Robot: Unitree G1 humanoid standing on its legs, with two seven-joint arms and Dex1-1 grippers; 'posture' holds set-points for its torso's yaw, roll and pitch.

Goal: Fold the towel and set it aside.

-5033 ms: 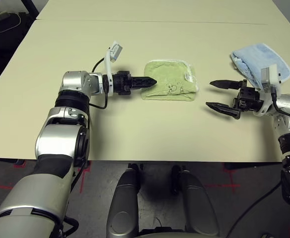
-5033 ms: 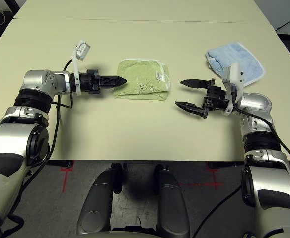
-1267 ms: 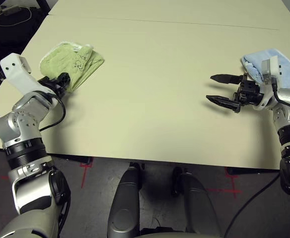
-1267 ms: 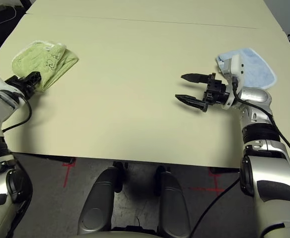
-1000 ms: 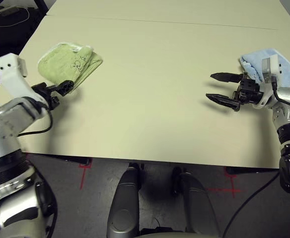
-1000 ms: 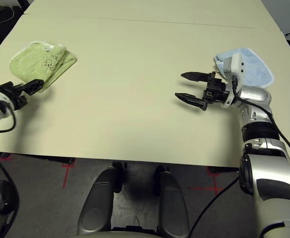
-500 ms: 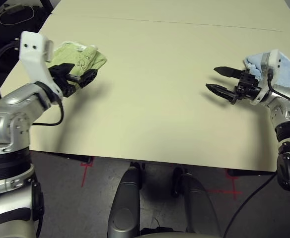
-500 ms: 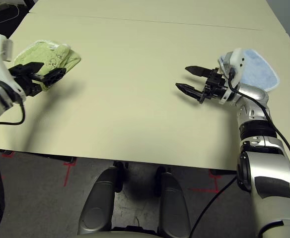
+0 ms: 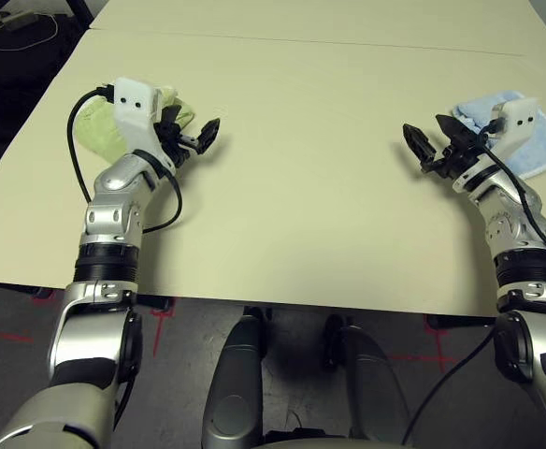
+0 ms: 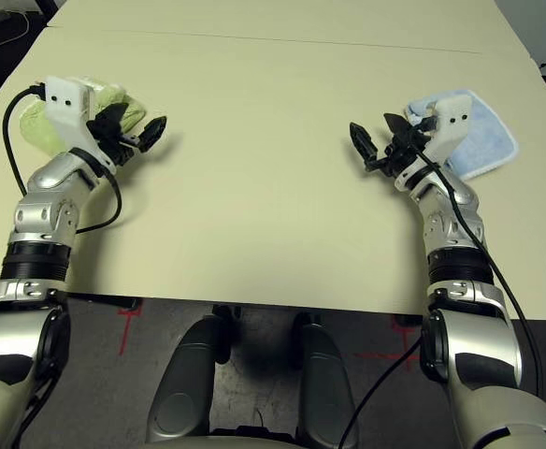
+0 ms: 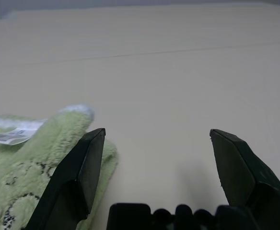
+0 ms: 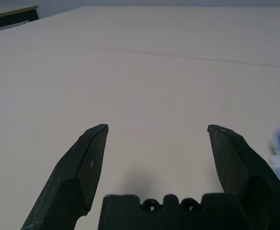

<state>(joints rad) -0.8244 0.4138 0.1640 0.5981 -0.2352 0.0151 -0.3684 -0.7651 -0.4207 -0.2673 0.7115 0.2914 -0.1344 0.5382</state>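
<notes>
- Towel, light green terry cloth point(image 9: 93, 131), folded, lies at the table's far left edge.
- Left black two-fingered gripper point(image 9: 191, 138) hovers just beside it, jaws spread, empty.
- Right gripper point(image 9: 438, 148) is well apart, jaws spread, near a light blue towel point(image 9: 535, 150).

Light blue towel point(image 9: 533, 147) lying mostly flat on the worktop's right side, near the right edge, its rounded outline partly hidden behind a white camera housing. Beige worktop point(image 9: 310, 178) wide and bare across the middle, with a thin seam line point(image 9: 348, 44) running side to side near the far end. Dark floor below the near edge, marked with red tape crosses point(image 9: 161, 313). Pale coiled cable point(image 9: 16, 26) lying on the dark floor past the far left corner.
</notes>
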